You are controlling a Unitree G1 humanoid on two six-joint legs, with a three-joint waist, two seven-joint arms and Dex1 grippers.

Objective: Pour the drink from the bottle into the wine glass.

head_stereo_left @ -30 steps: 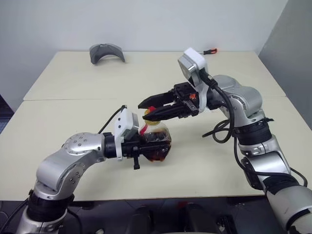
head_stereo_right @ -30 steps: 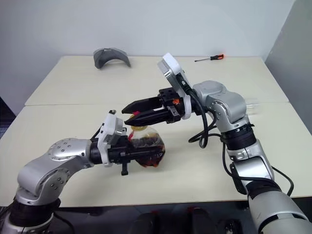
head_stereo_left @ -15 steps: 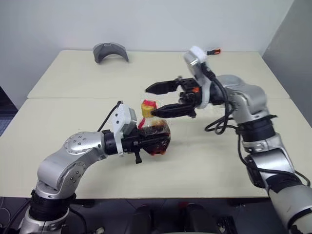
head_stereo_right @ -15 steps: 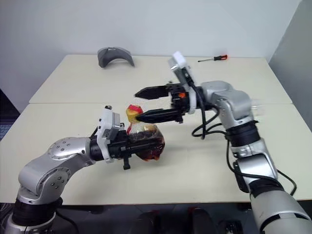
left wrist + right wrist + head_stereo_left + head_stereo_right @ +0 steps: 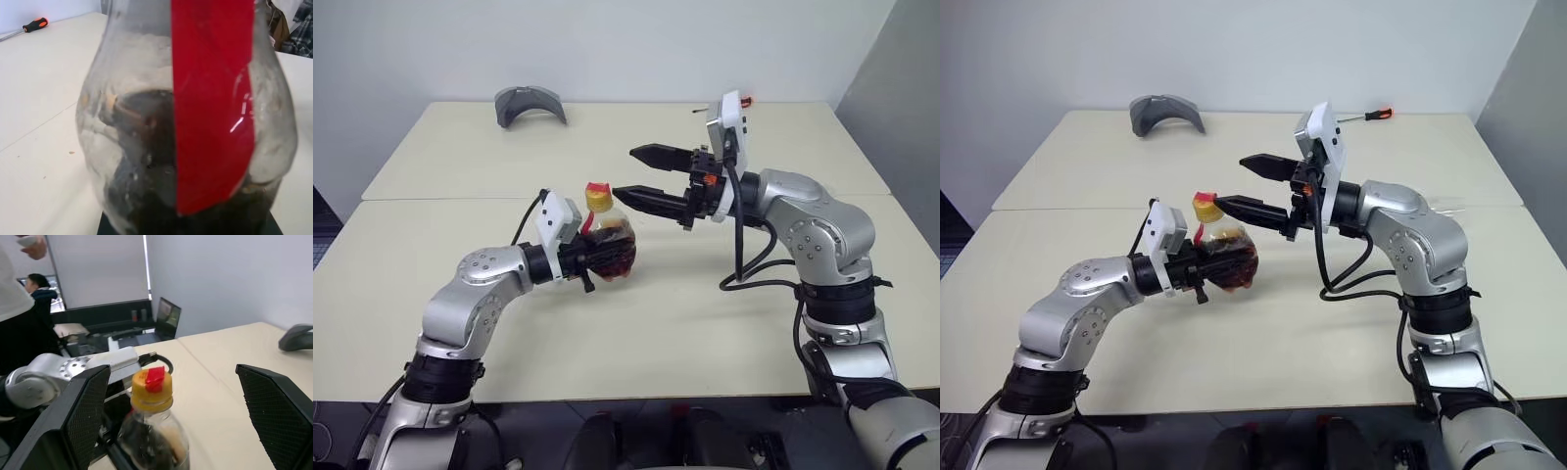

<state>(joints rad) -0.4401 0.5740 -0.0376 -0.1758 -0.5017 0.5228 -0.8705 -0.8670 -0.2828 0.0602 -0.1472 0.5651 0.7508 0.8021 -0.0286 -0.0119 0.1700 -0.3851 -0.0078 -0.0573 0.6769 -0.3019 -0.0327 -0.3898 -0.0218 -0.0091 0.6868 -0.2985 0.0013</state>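
Observation:
My left gripper is shut on the bulbous body of the bottle, which stands roughly upright near the table's middle. The yellow cap with a red tab sits on its neck. The dark drink fills the lower part, behind a red label strip. My right gripper is open, pointing left, level with the cap. Its lower finger ends just right of the cap, apart from it. In the right wrist view the cap sits between the open fingers. The wine glass is hidden.
A grey curved object lies at the table's far left. An orange-handled screwdriver lies at the far right edge. A seam crosses the cream tabletop behind the bottle. A person stands in the background of the right wrist view.
My right gripper, nearly shut at the cap before, has opened wide and swung to point left. My left gripper has carried the bottle farther onto the table.

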